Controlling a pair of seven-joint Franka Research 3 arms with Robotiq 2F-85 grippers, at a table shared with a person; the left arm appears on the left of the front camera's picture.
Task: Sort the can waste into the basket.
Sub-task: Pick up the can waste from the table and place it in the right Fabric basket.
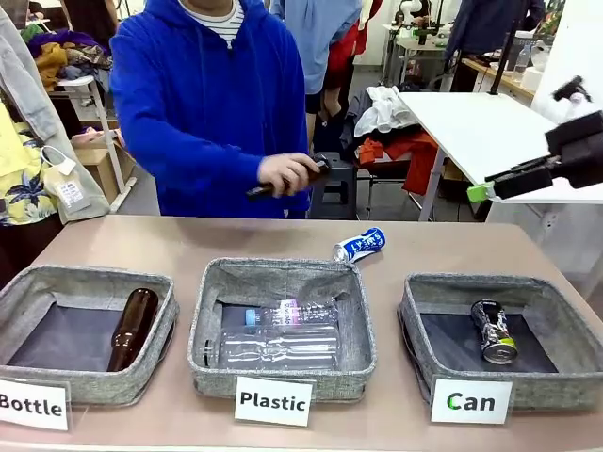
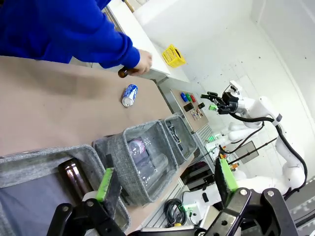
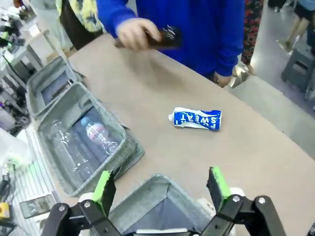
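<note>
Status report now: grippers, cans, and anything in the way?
Left gripper, right gripper: open, empty. Black can in Can basket; blue can lies on table. Person's hand holds a bottle near it.

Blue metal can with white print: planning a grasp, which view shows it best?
Right wrist view: the blue metal can with white print lies close, unobstructed, lettering readable. Front and left wrist views show it smaller.

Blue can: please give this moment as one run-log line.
blue can: on table, unsorted; black can: in Can basket; right tool: open, empty; left tool: open
</note>
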